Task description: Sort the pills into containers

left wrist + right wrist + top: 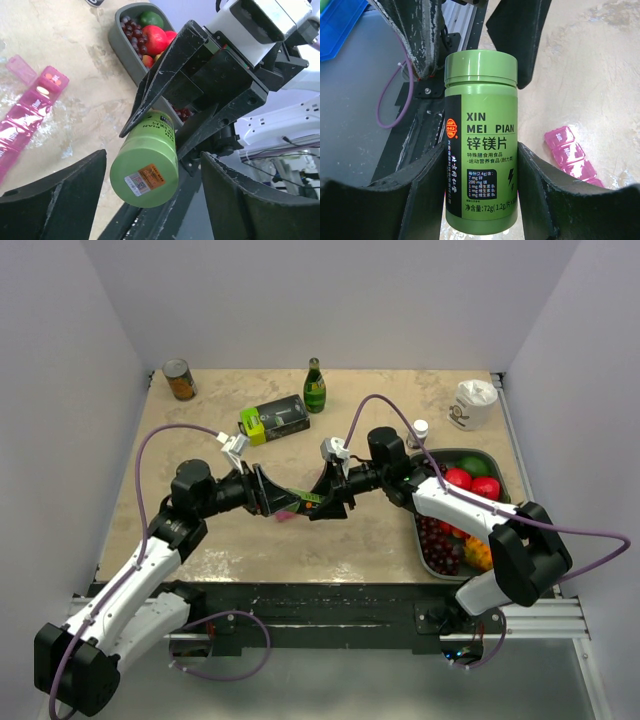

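The right gripper (480,155) clamps a smooth green cylindrical bottle (480,100) by its body, the left gripper (152,160) splayed wide either side of its capped end, while the translucent pink pill-organiser strip (30,112) lies on the mottled tabletop (375,540), at the bottle's nine o'clock from the left wrist.

From the top camera I barely see the slim translucent pink plastic pill-organiser strip (287,514): only a sliver shows under the left gripper (280,502) and right gripper (320,502). The lime-green plastic supplement bottle (305,497) between them is mostly covered too. On the left wrist view the strip runs off the left edge, and I can't tell what the small orange bits (49,77) in its open compartment are. The sticker (145,181) on the bottle's end is too small to read. The grey oblong fruit tray (125,50) is half hidden behind the right gripper's fingers.
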Controlling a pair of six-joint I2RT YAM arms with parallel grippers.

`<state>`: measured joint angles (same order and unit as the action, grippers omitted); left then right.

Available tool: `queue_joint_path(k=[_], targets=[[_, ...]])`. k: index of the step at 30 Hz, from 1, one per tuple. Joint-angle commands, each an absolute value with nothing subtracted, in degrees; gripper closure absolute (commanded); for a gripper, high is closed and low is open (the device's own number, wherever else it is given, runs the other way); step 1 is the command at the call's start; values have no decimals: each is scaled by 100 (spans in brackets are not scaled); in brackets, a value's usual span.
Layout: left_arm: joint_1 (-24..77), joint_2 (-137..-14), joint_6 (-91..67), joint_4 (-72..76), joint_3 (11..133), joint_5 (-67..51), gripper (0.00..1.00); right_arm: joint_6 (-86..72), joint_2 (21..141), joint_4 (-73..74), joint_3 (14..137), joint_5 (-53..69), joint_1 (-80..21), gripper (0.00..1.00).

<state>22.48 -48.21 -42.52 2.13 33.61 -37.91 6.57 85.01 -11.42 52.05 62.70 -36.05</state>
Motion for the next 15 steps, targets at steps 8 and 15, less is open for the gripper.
queue_joint_path(k=[8,15], targets=[[2294,-4887,-4281,149,3384,-4253,42,712,8464,-1415,5449,6389,-3612,100],[2303,-4992,-1957,-698,3769,-4648,85,633,8481,-1468,5441,6442,-3638,100]])
